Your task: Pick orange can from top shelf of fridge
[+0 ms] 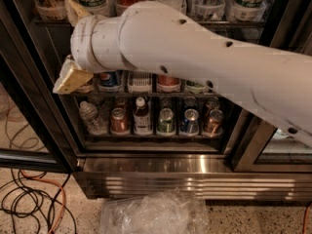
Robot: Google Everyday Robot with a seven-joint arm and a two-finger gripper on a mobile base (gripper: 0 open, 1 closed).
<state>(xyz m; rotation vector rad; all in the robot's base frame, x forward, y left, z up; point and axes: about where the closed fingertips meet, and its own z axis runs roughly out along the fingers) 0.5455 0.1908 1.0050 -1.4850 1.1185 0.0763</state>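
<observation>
The fridge [161, 179] stands open in front of me, with wire racks of drinks. My white arm crosses the view from the right. My gripper [62, 45] is at the left end of the middle shelf [140, 80], the wire rack with lane dividers. Its tan fingers [72, 78] are spread apart, one above the wrist and one below. The orange can is hidden behind the lower finger and wrist; I cannot see it. On the same rack a blue can [111, 79], a red can [168, 81] and a green can [196, 86] show under the arm.
The rack below holds a water bottle [90, 117], two coppery cans [118, 121] [212, 122], a bottle [142, 116], a green can [165, 121] and a blue can [190, 122]. Cables [29, 199] and a clear plastic bag [156, 213] lie on the floor. A dark door frame [34, 106] stands left.
</observation>
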